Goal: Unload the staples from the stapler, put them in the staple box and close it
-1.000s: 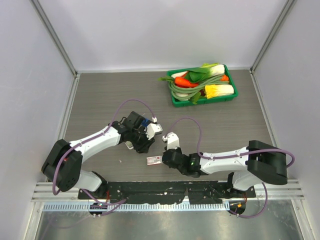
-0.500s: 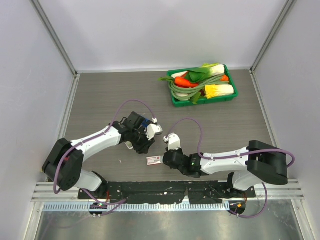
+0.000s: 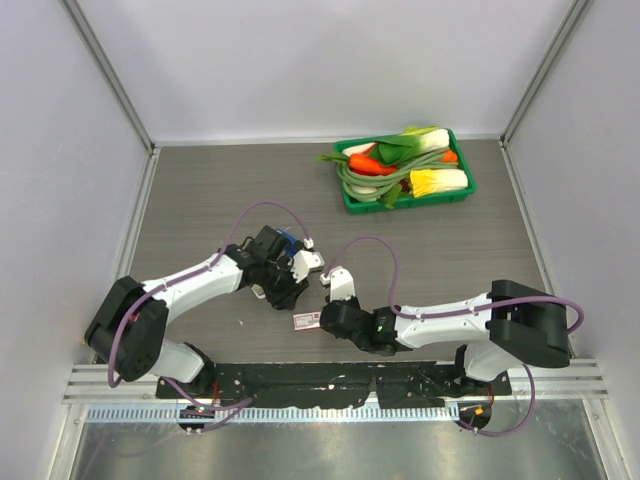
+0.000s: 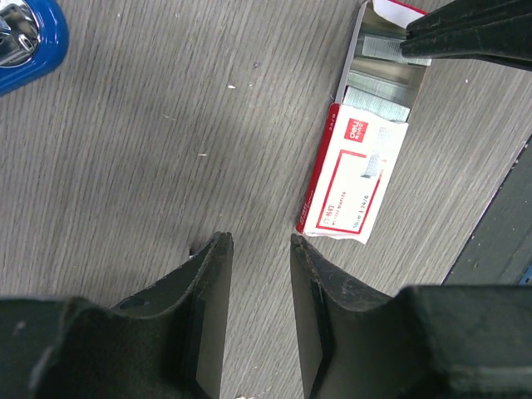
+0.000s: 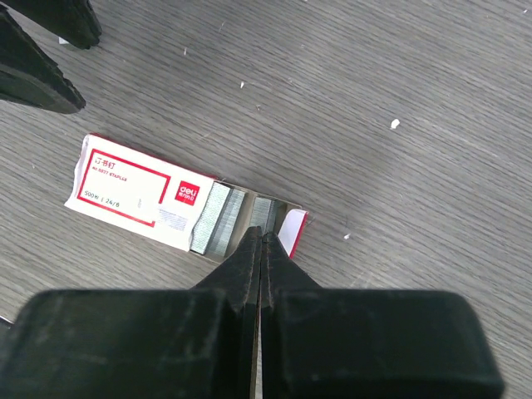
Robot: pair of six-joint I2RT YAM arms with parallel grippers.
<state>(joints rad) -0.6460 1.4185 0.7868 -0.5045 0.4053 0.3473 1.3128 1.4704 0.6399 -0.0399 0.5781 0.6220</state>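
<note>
Stapler [image 4: 25, 41] lies upper left in my left wrist view, apart from the left gripper [image 4: 258, 274], which is part-open and empty. Right gripper [image 5: 260, 237], closed, tips over the staples [image 5: 218, 218] in the box [image 5: 125, 187]. I cannot tell whether the stapler is emptied.

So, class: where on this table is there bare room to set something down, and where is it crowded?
Bare: the far-left stretch between the left wall and the green tray; also the wood between that tray and the right arm. Crowded: near centre, around the staple box and stapler.
</note>
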